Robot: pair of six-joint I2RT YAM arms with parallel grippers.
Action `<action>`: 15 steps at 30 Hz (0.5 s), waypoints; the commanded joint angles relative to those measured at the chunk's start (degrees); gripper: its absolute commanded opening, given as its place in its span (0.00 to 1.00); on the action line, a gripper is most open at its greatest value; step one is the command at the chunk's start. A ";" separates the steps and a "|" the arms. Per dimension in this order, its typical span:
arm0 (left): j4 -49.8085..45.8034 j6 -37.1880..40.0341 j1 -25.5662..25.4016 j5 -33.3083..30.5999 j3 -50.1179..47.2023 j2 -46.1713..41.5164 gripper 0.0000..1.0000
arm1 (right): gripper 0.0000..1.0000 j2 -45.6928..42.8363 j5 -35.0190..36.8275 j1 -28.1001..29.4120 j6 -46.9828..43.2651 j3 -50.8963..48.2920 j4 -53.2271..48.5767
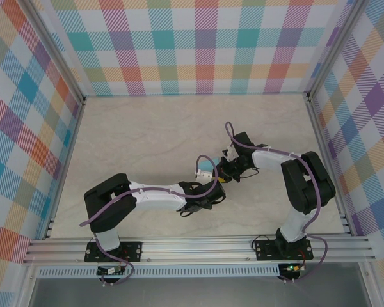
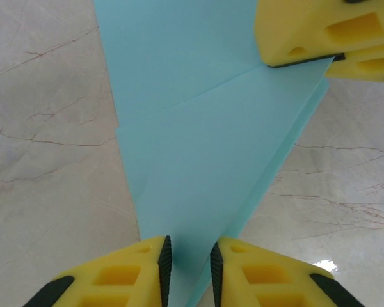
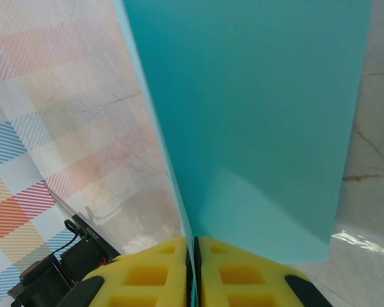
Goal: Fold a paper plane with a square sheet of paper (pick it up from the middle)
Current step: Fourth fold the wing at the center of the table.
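The light-teal sheet of paper (image 1: pixel 205 167), folded with creases across it, is held off the marble table near the middle. My right gripper (image 3: pixel 193 256) is shut on the paper's (image 3: pixel 262 115) edge, the sheet standing on edge between its yellow fingers. My left gripper (image 2: pixel 190 268) straddles the narrow lower end of the paper (image 2: pixel 205 141) with a small gap left between its black pads, so it is open. The right gripper's fingers (image 2: pixel 307 32) show at the paper's far corner in the left wrist view. In the top view, left gripper (image 1: pixel 212 184) and right gripper (image 1: pixel 226 169) nearly meet.
Plaid walls (image 1: pixel 192 45) close in the table (image 1: pixel 147 134) on three sides. An aluminium rail (image 1: pixel 198 248) runs along the near edge with both arm bases. Bare marble lies all round the grippers. A black board with cables (image 3: pixel 51 275) sits low in the right wrist view.
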 commanded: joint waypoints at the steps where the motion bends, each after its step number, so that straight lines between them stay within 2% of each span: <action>1: -1.29 -0.06 -1.07 -0.75 1.09 0.87 0.23 | 0.12 0.32 -0.18 0.33 -1.42 1.00 -1.40; 15: -1.14 0.00 -1.06 -0.78 0.48 0.82 0.13 | 0.12 0.16 -0.26 0.26 -1.75 1.69 -2.18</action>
